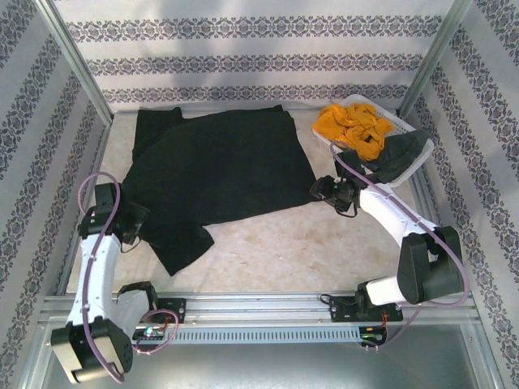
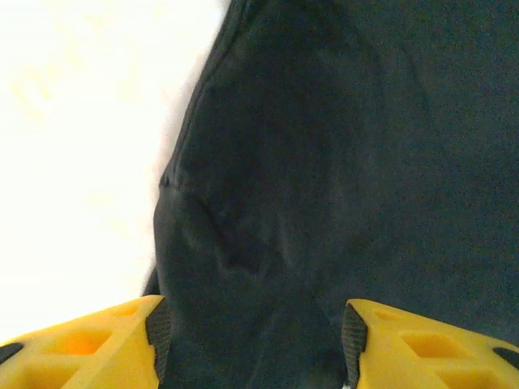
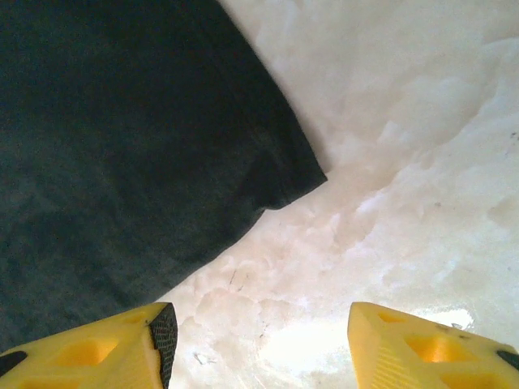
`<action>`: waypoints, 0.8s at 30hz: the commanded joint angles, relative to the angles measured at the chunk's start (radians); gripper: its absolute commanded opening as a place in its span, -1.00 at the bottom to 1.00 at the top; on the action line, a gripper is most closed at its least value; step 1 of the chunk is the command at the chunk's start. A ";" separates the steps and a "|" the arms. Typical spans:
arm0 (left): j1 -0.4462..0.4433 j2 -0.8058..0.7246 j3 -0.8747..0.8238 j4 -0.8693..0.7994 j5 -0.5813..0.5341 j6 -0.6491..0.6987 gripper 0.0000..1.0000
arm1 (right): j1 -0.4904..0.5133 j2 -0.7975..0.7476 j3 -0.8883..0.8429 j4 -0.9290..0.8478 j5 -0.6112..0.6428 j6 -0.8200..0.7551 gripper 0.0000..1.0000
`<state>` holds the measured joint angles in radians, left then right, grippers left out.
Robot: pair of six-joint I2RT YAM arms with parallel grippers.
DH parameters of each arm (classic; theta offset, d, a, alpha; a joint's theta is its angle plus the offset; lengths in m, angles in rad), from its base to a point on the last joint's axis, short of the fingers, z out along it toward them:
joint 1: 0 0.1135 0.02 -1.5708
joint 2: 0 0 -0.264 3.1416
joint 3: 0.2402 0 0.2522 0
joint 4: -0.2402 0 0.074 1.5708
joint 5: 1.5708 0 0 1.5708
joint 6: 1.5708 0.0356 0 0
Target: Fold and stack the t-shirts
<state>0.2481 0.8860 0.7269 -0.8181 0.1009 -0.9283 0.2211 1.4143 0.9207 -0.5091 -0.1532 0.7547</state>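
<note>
The large black t-shirt [image 1: 219, 166] lies spread across the middle of the table, one part trailing toward the near left. My left gripper [image 1: 136, 223] sits open at its left side, and in the left wrist view the black t-shirt [image 2: 324, 162] runs between the yellow fingers [image 2: 97, 348]. My right gripper [image 1: 323, 190] hovers open just off the shirt's right corner, where the black t-shirt [image 3: 122, 146] ends in a point above bare table. The mustard-yellow t-shirt [image 1: 353, 126] and the dark grey t-shirt [image 1: 401, 156] lie crumpled in the basket.
A white slatted basket [image 1: 381, 113] stands at the back right, close behind the right arm. Patterned walls and metal posts close in the table [image 1: 276, 243]. A metal rail [image 1: 259, 304] runs along the near edge between the arm bases.
</note>
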 commanded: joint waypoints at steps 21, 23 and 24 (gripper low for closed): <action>-0.349 0.072 -0.156 -0.151 -0.046 -0.294 -0.12 | -0.035 0.258 0.152 0.007 0.026 -0.041 0.05; -0.355 0.047 -0.173 -0.155 -0.043 -0.301 -0.07 | -0.034 0.257 0.149 0.010 0.024 -0.038 0.07; -0.356 0.047 -0.192 -0.140 -0.025 -0.300 -0.04 | -0.034 0.260 0.148 0.010 0.025 -0.040 0.07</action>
<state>-0.0937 0.9512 0.5598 -0.8955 0.1116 -1.1721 0.1905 1.6749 1.0538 -0.4789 -0.1459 0.7185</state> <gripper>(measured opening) 0.469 0.535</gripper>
